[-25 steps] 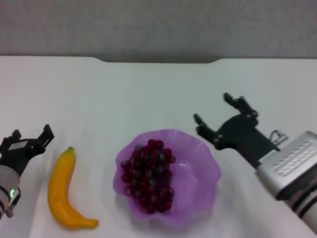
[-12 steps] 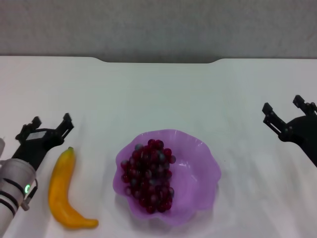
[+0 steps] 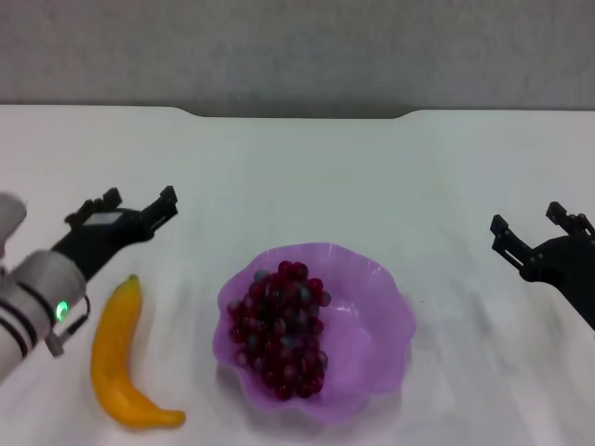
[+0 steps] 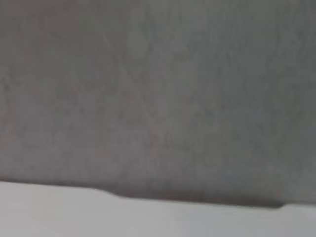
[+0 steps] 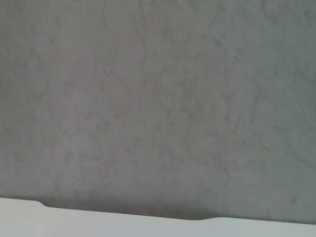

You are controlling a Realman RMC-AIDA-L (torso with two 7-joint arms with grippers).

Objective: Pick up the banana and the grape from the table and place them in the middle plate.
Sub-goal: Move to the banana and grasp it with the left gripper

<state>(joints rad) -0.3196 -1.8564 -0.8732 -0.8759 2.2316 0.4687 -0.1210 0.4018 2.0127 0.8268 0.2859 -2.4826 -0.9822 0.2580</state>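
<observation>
Banana (image 3: pixel 119 358) lying flat on the table (image 3: pixel 307 177), below and slightly nearer than the left gripper (image 3: pixel 130 209), not touched by it; dark tip pointing toward the jaws, curved end turned toward the middle plate (image 3: pixel 372 316). Left gripper raised above the tabletop, fingers spread wide, nothing between them. Grape (image 3: pixel 279 327) heaped inside the middle plate, toward the side facing the left gripper; scalloped rim well apart from both grippers. Right gripper (image 3: pixel 539 232) near the right border of the head view, off to the far side of the plate from the banana, fingers parted, holding nothing. Broad bare tabletop beyond both pairs of jaws, reaching to the notched far edge (image 3: pixel 297 113); open strip also between the right jaws and the plate rim. Narrow gap only between banana and plate. Wrist views: grey wall (image 5: pixel 158 98) above a strip of table edge; no fingers visible.
</observation>
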